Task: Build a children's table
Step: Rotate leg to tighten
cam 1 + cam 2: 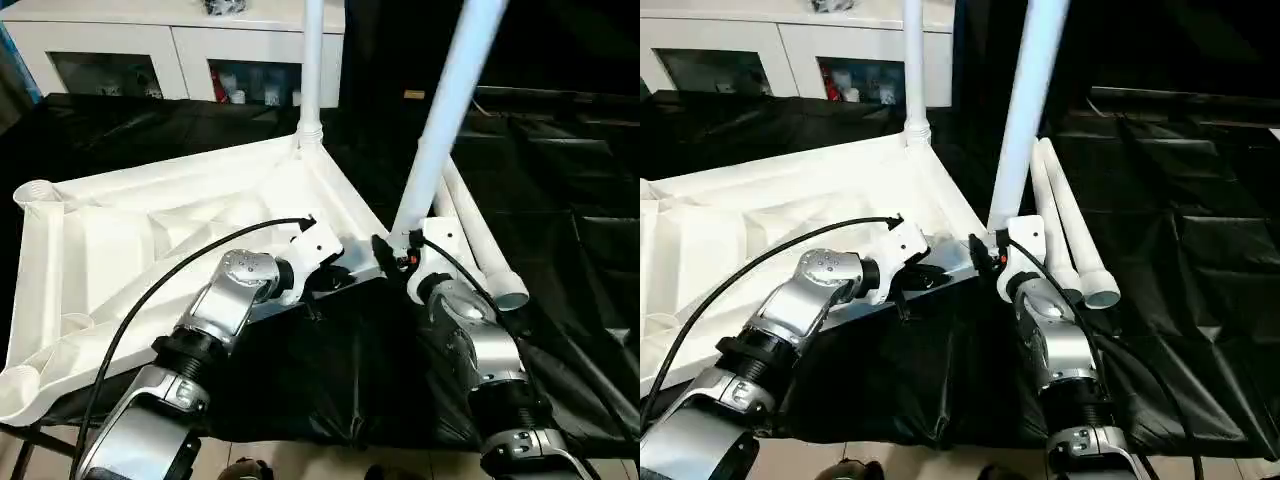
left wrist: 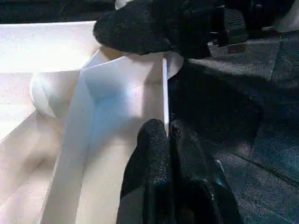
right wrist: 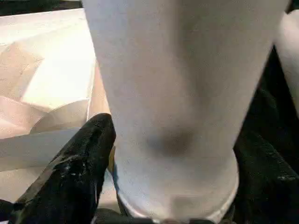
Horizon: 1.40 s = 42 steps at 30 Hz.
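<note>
Pinching the upturned tabletop's (image 1: 150, 230) near rim in our shut left claw (image 2: 167, 135), we gripped a tilted leg (image 1: 445, 120) at its near-right corner with our right claw (image 1: 398, 255); two spare legs (image 1: 1072, 235) lay right.

head pair: high, downward | wrists: close, sharing tabletop (image 2: 117, 88) corner
</note>
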Available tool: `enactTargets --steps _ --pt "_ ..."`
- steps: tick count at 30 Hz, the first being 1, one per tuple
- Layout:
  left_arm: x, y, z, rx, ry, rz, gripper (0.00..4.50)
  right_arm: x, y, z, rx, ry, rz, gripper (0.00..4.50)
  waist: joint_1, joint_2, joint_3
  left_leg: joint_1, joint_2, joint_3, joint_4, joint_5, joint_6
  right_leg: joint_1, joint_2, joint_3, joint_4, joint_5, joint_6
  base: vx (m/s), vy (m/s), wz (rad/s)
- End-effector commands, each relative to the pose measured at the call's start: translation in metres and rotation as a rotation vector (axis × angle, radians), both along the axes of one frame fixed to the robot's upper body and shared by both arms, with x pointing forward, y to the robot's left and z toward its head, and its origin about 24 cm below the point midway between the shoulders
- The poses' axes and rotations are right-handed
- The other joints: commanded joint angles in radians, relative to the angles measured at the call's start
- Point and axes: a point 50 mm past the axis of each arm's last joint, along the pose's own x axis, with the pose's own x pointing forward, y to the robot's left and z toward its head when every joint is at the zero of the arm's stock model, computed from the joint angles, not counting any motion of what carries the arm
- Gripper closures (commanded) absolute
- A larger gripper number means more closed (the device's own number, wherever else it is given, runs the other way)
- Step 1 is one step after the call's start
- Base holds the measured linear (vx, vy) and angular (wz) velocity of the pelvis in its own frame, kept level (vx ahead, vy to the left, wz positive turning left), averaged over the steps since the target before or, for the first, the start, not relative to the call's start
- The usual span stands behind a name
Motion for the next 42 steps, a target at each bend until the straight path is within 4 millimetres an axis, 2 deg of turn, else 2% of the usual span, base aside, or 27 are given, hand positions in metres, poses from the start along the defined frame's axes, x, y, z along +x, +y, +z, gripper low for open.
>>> enactTargets --steps 1,3,4,7,9,10,12,14,16,18,20,23,24,25,27,29,31,33,35,38,42 --pt "-0.012 -0.017 -0.006 -0.006 0.026 -0.118 4.50 -0.003 0.020 0.001 0.004 0.001 0.150 0.58 -0.002 0.001 -0.057 0.024 0.063 -0.040 -0.086 -0.401 -0.025 0.018 -0.068 0.049 -0.079 -0.382 -0.159 0.000 0.000 0.00" --pt "-0.012 -0.009 -0.006 0.005 0.028 -0.140 4.50 -0.005 0.009 0.004 -0.037 -0.021 0.204 0.51 0.001 0.001 -0.061 0.020 0.063 -0.036 -0.083 -0.345 -0.011 0.024 -0.066 0.050 -0.070 -0.305 -0.176 0.000 0.000 0.00" --pt "-0.013 -0.005 -0.005 0.007 0.027 -0.163 4.50 -0.006 0.003 0.006 -0.060 -0.034 0.233 0.51 0.003 -0.001 -0.062 0.019 0.061 -0.030 -0.077 -0.306 0.009 0.025 -0.064 0.051 -0.064 -0.248 -0.196 0.000 0.000 0.00" --pt "-0.014 0.004 -0.006 0.014 0.041 -0.196 4.50 -0.009 -0.008 0.009 -0.095 -0.047 0.314 0.51 0.006 -0.001 -0.064 0.014 0.060 -0.028 -0.069 -0.256 0.036 0.030 -0.066 0.052 -0.055 -0.189 -0.219 0.034 -0.016 0.04" --pt "-0.014 0.007 -0.005 0.015 0.045 -0.200 4.50 -0.011 -0.011 0.010 -0.109 -0.046 0.358 0.51 0.008 -0.002 -0.069 0.012 0.059 -0.027 -0.064 -0.212 0.055 0.037 -0.064 0.050 -0.047 -0.139 -0.233 0.026 -0.014 0.02" --pt "-0.014 0.012 -0.004 0.016 0.044 -0.227 4.50 -0.016 -0.016 0.012 -0.126 -0.044 0.452 0.51 0.009 -0.001 -0.070 0.011 0.060 -0.027 -0.062 -0.177 0.070 0.040 -0.062 0.049 -0.040 -0.087 -0.248 0.000 0.000 0.00" --pt "-0.015 0.017 -0.003 0.014 0.054 -0.260 4.50 -0.022 -0.020 0.015 -0.139 -0.038 0.559 0.51 0.012 0.001 -0.072 0.011 0.061 -0.026 -0.058 -0.144 0.096 0.044 -0.061 0.047 -0.032 -0.027 -0.272 0.000 0.000 0.00" --pt "-0.017 0.020 -0.002 0.010 0.060 -0.304 4.50 -0.026 -0.023 0.018 -0.140 -0.028 0.641 0.51 0.014 0.002 -0.071 0.009 0.063 -0.025 -0.056 -0.136 0.109 0.044 -0.060 0.044 -0.030 -0.013 -0.285 0.000 0.000 0.00" --pt "-0.019 0.023 0.000 0.007 0.067 -0.352 4.50 -0.030 -0.025 0.020 -0.133 -0.012 0.711 0.51 0.016 0.005 -0.068 0.010 0.067 -0.024 -0.057 -0.161 0.106 0.041 -0.059 0.043 -0.032 -0.048 -0.290 0.000 0.000 0.00" --pt "-0.020 0.026 0.000 0.011 0.074 -0.377 4.50 -0.032 -0.026 0.022 -0.133 -0.001 0.757 0.51 0.021 0.004 -0.066 0.014 0.071 -0.025 -0.061 -0.208 0.087 0.039 -0.061 0.043 -0.038 -0.126 -0.282 0.000 0.000 0.00" --pt "-0.021 0.029 0.002 0.019 0.080 -0.426 4.50 -0.038 -0.026 0.023 -0.127 0.031 0.849 0.51 0.025 0.004 -0.065 0.015 0.071 -0.026 -0.063 -0.226 0.074 0.038 -0.063 0.044 -0.041 -0.161 -0.272 0.000 0.000 0.00" --pt "-0.021 0.031 0.003 0.027 0.087 -0.443 4.50 -0.040 -0.026 0.022 -0.135 0.058 0.890 0.51 0.029 0.004 -0.064 0.016 0.072 -0.025 -0.064 -0.232 0.058 0.035 -0.064 0.046 -0.041 -0.174 -0.269 0.000 0.000 0.00" --pt "-0.021 0.032 0.003 0.029 0.088 -0.447 4.50 -0.041 -0.026 0.021 -0.140 0.061 0.895 0.51 0.030 -0.001 -0.064 0.015 0.071 -0.026 -0.064 -0.229 0.054 0.035 -0.065 0.046 -0.041 -0.177 -0.266 0.000 0.000 0.00" --pt "-0.021 0.033 0.003 0.034 0.088 -0.450 4.50 -0.041 -0.026 0.019 -0.145 0.070 0.902 0.79 0.030 0.000 -0.064 0.015 0.071 -0.026 -0.064 -0.228 0.053 0.035 -0.066 0.046 -0.040 -0.178 -0.265 0.000 0.000 0.00" --pt "-0.020 0.035 0.003 0.040 0.091 -0.457 4.50 -0.044 -0.024 0.016 -0.137 0.083 0.918 0.79 0.030 -0.002 -0.065 0.014 0.069 -0.026 -0.062 -0.215 0.055 0.035 -0.067 0.046 -0.041 -0.175 -0.263 0.000 0.000 0.00" --pt "-0.020 0.036 0.003 0.041 0.094 -0.462 4.50 -0.045 -0.022 0.015 -0.120 0.088 0.926 0.87 0.031 -0.002 -0.066 0.012 0.068 -0.026 -0.061 -0.200 0.060 0.036 -0.066 0.046 -0.039 -0.157 -0.266 0.000 0.000 0.00" --pt "-0.020 0.036 0.003 0.040 0.097 -0.463 4.50 -0.047 -0.019 0.015 -0.101 0.089 0.928 1.20 0.032 -0.002 -0.066 0.012 0.069 -0.025 -0.060 -0.189 0.066 0.037 -0.066 0.045 -0.036 -0.141 -0.269 0.000 0.000 0.00" --pt "-0.020 0.037 0.003 0.038 0.099 -0.465 4.50 -0.048 -0.018 0.015 -0.091 0.092 0.930 1.22 0.032 -0.002 -0.066 0.013 0.069 -0.025 -0.060 -0.186 0.070 0.036 -0.066 0.045 -0.037 -0.141 -0.272 0.000 0.000 0.00" --pt "-0.021 0.038 0.002 0.037 0.103 -0.468 4.50 -0.051 -0.017 0.013 -0.070 0.100 0.933 1.57 0.033 0.000 -0.065 0.013 0.069 -0.025 -0.061 -0.199 0.066 0.035 -0.066 0.045 -0.039 -0.156 -0.269 0.000 0.000 0.00" --pt "-0.020 0.036 0.001 0.027 0.104 -0.449 4.50 -0.052 -0.015 0.011 -0.052 0.091 0.906 1.62 0.033 0.001 -0.065 0.015 0.071 -0.026 -0.063 -0.213 0.055 0.034 -0.067 0.045 -0.040 -0.171 -0.265 0.000 0.000 0.00" --pt "-0.015 0.030 0.000 0.020 0.085 -0.364 4.50 -0.047 -0.011 0.009 -0.027 0.065 0.779 1.75 0.030 0.001 -0.062 0.015 0.070 -0.028 -0.067 -0.245 0.037 0.033 -0.068 0.046 -0.045 -0.213 -0.255 0.000 0.000 0.00"
